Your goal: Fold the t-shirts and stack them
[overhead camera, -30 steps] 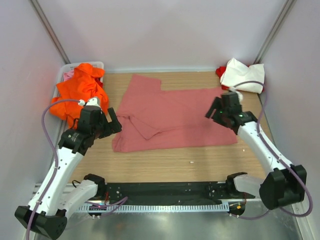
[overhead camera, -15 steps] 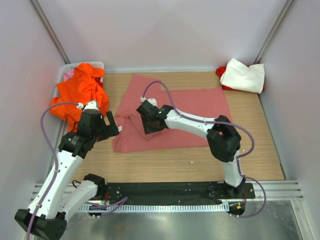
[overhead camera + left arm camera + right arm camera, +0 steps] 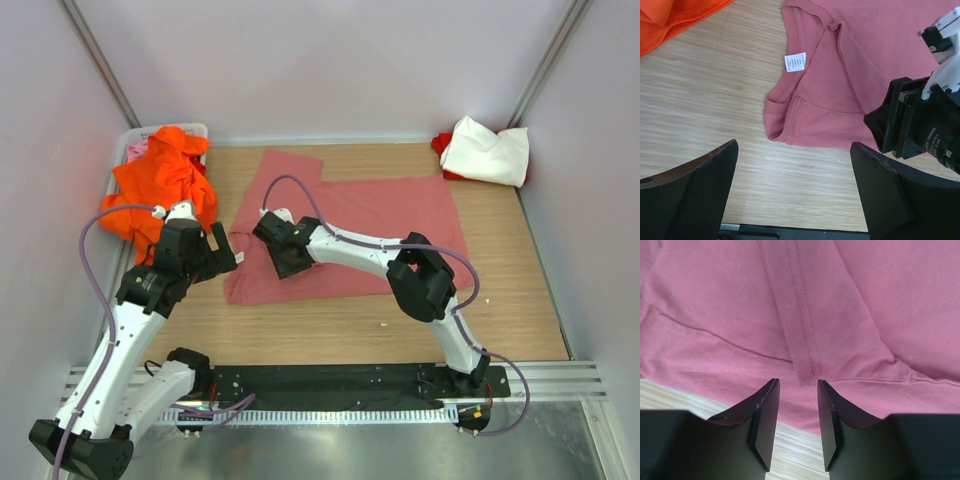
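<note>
One dusty-pink t-shirt [image 3: 370,215] lies spread across the middle of the wooden desk [image 3: 330,320], reaching from near the left edge most of the way to the right. Its collar end points left, with a white label [image 3: 795,62] showing inside the neckline. One sleeve [image 3: 800,315] is folded inward over the body.

An orange t-shirt [image 3: 165,180] sits in a crumpled heap at the far left corner, draped over a white bin [image 3: 190,128]. A scrap of lighter pink cloth [image 3: 137,152] shows beside it in the bin. At the far right corner a white t-shirt [image 3: 488,150] lies bunched up, with a bit of a red t-shirt [image 3: 441,143] peeking out at its left side.

The left gripper [image 3: 224,250] hangs near the left edge of the desk, just beside the collar of the dusty-pink t-shirt. Its jaws are spread wide and hold nothing. Bare wood and the collar corner show between them in the left wrist view.

The right arm stretches across the desk to the left part of the dusty-pink t-shirt. The right gripper [image 3: 288,262] is low over the folded sleeve, near the shirt's near edge. Its jaws are drawn in to a narrow gap, and the end of the sleeve hem lies in line with that gap. The cloth there looks flat and unpinched. I cannot tell whether the fingertips [image 3: 765,405] touch it.
</note>
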`<action>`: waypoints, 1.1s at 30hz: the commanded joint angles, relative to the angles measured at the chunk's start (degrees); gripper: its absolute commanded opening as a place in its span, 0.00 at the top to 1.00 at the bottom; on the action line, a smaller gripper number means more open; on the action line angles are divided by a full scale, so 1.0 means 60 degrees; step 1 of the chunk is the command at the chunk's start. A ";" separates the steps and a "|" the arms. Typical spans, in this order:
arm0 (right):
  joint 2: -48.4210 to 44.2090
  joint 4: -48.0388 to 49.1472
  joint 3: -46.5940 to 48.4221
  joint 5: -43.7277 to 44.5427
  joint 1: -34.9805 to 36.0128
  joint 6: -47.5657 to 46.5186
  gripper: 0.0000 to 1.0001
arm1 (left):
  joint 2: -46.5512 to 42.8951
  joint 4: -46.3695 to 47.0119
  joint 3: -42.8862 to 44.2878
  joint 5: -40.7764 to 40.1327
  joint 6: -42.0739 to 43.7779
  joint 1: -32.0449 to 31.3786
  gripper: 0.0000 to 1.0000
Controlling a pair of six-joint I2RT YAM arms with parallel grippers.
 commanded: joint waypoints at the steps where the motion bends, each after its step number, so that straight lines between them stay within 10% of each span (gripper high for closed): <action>1: 0.0169 -0.0259 0.0384 0.0309 0.0045 -0.0214 0.58 | -0.0118 0.0262 0.0009 -0.0157 0.0164 0.0078 0.06; 18: 0.0579 -0.0376 0.0326 0.0456 0.0118 -0.0317 0.59 | -0.0089 0.0262 -0.0006 -0.0186 0.0149 0.0107 0.06; 26: 0.0462 -0.0581 0.0442 0.0778 0.0133 -0.0390 0.93 | -0.0103 0.0262 -0.0021 -0.0200 0.0149 0.0107 0.06; 33: 0.0491 -0.1005 0.1246 0.1041 0.0119 -0.0682 0.98 | -0.0103 0.0262 -0.0021 -0.0215 0.0134 0.0122 0.06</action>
